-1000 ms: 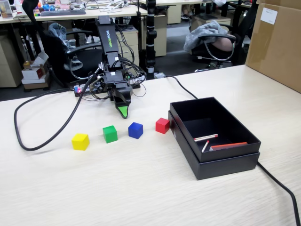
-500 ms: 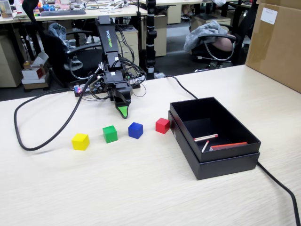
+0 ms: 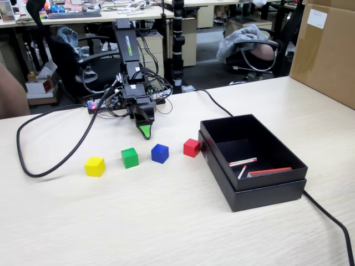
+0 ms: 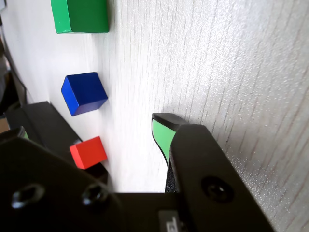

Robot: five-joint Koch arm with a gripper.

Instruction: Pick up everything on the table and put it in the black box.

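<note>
Four cubes line the table (image 3: 166,221): yellow cube (image 3: 95,166), green cube (image 3: 129,157), blue cube (image 3: 160,153), red cube (image 3: 192,147) beside the black box (image 3: 266,191). The gripper (image 3: 145,132) points down behind them (only one tip shows, jaw state unreadable).

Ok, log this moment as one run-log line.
gripper: empty, above table, jaw state unclear | yellow cube, green cube, blue cube, red cube: on table | black box: no cubes

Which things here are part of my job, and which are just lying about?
Job: yellow cube, green cube, blue cube, red cube, all on the table; black box; gripper.

Lying about: red-and-white sticks in the box, black cable, brown carton.
</note>
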